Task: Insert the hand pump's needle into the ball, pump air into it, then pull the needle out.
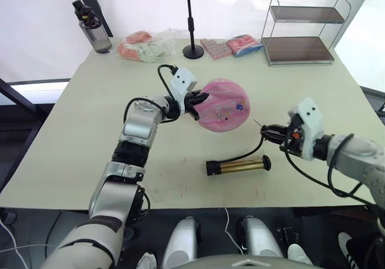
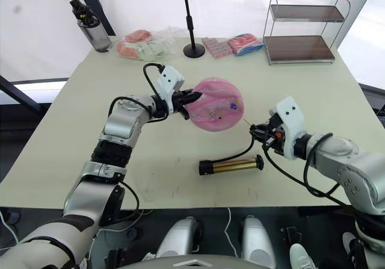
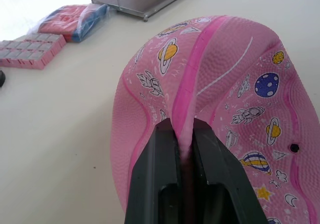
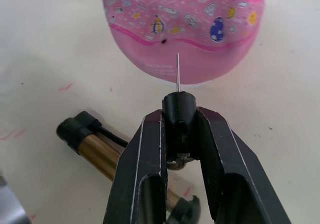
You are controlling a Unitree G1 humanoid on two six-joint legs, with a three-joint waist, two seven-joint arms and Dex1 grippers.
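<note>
Gripping now: right gripper (image 4: 180, 115) is clamping the black fitting of the needle (image 4: 177, 71), whose pin is pointing at the ball (image 1: 224, 105) without touching it.
Left gripper (image 3: 185, 134): its two fingers are pinching a raised fold of the ball's soft pink skin, holding the ball at mid-table.
Valve: a small dark hole (image 4: 163, 41) is sitting on the ball's near face, slightly aside from the needle tip.
Hand pump (image 1: 238, 165): lying flat on the table (image 1: 72, 136) in front of the ball, its black hose (image 1: 252, 152) curving up to the right gripper.
Back edge: a bottle (image 1: 92, 27), packets (image 1: 144, 46) and a wire shelf (image 1: 304, 27) are standing well apart from the ball.
</note>
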